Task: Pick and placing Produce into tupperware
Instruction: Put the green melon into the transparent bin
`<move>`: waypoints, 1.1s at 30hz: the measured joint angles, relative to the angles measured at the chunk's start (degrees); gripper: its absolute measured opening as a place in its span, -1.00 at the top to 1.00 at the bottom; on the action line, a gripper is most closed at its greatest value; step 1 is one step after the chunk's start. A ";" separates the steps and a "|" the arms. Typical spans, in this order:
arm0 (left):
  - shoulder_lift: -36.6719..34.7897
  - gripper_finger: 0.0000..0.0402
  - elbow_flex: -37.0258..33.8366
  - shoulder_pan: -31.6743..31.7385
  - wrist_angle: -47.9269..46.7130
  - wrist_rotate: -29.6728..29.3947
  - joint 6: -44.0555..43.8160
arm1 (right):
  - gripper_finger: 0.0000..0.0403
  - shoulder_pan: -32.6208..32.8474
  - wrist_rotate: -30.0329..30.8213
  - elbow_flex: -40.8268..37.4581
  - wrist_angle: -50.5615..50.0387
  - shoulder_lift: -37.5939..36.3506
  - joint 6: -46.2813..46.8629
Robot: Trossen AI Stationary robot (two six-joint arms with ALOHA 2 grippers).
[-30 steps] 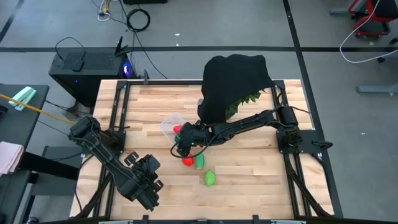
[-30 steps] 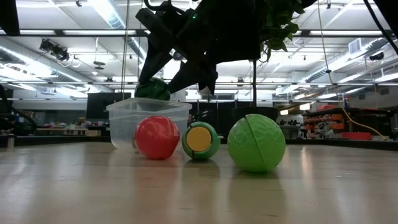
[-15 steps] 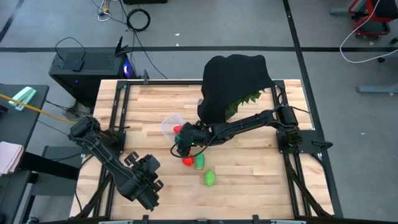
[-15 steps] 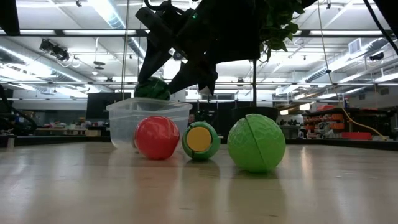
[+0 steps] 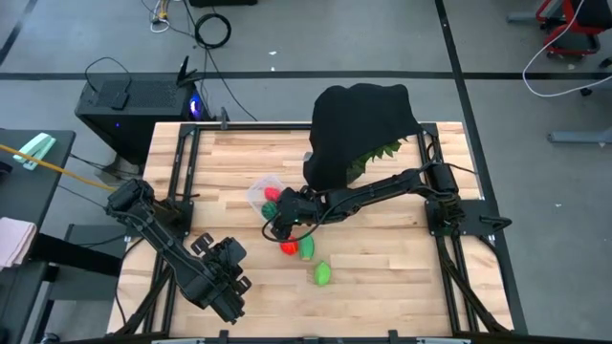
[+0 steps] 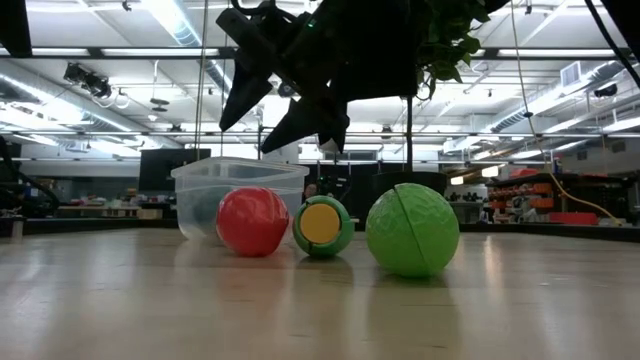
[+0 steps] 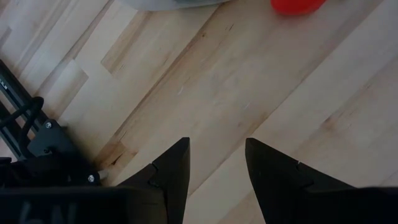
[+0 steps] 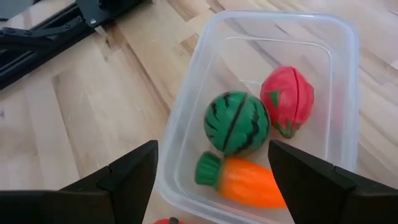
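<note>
Now right gripper (image 6: 262,122) jaws spread above tupperware (image 8: 267,112), left gripper (image 7: 216,163) jaws parted

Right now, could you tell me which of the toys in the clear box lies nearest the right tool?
The orange carrot with the green top: it lies at the box wall nearest the right tool, with the striped watermelon ball and red fruit beyond.

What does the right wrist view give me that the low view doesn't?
Only the right wrist view: the box's contents, a striped watermelon ball, a red strawberry-like fruit and an orange carrot.

Only the low view: three toys on the table outside, a red ball, a green piece with a yellow face and a light green ball.

Both: the clear tupperware and the open right claw above it.
</note>
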 joint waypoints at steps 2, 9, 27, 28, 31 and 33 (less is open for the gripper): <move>0.00 0.19 0.00 0.00 -0.01 0.00 0.00 | -0.53 0.36 -0.74 -0.02 0.56 -0.37 -0.31; 0.00 0.19 0.02 0.00 0.03 -0.14 0.00 | -0.53 4.01 -3.85 -0.02 2.80 -3.98 -6.17; 0.00 0.19 0.02 0.00 0.17 -0.63 0.19 | -0.53 19.87 -5.10 -0.13 -24.65 -10.65 -17.92; 0.00 0.19 0.02 0.00 0.19 -0.63 0.06 | -0.53 20.24 -5.13 -0.44 -24.46 -10.64 -18.09; 0.00 0.19 0.02 0.00 0.32 -0.64 0.08 | -0.53 20.68 -5.44 -2.46 -24.70 -10.64 -19.72; 0.00 0.19 0.02 0.00 0.44 -0.63 0.32 | -0.53 20.66 -6.67 -3.88 -24.82 -10.64 -20.42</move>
